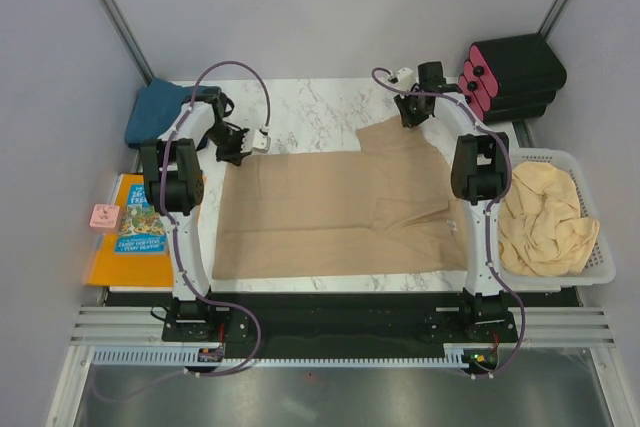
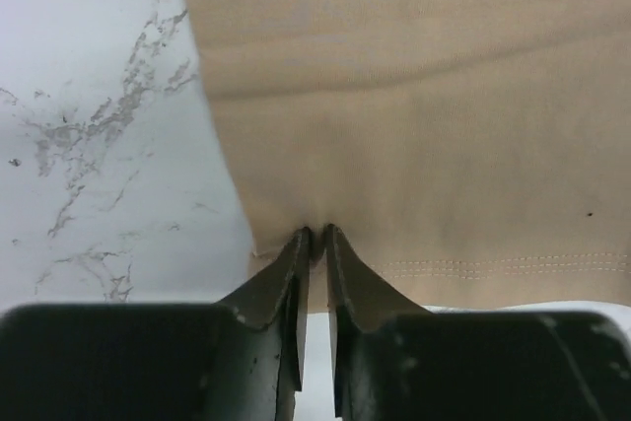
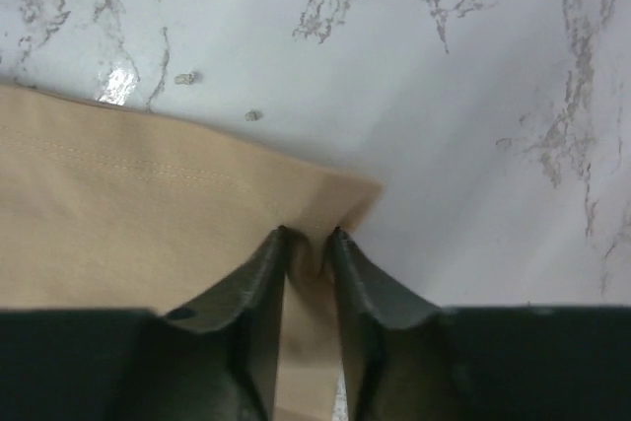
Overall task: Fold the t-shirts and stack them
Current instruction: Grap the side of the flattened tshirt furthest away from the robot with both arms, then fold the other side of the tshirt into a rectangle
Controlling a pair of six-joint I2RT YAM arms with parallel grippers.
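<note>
- Tan t-shirt [image 1: 330, 212] lies spread flat on the marble surface [image 1: 310, 107], between the two arms. Its long axis runs left–right, with the hem [image 2: 513, 265] toward the left arm and the shoulders toward the right arm. One sleeve [image 1: 392, 137] points to the far side.
- Left tool [image 2: 315, 234]: jaws narrow, pinching the shirt's far-left corner just beside the hem stitching.
- Right tool [image 3: 308, 236]: jaws narrow, pinching the tip of the far sleeve.
- Key relation: both grips sit on the far edge, each arm at its own end, and the body of the shirt lies from there toward the arm bases.
- Judgement: the fold calls for carrying the far edge toward the near edge, across the short axis, both arms level.
- Folded blue t-shirt [image 1: 158, 112] sits at the far left. Pale t-shirts [image 1: 545, 222] lie crumpled in the basket [image 1: 600, 247] on the right, not yet folded.
</note>
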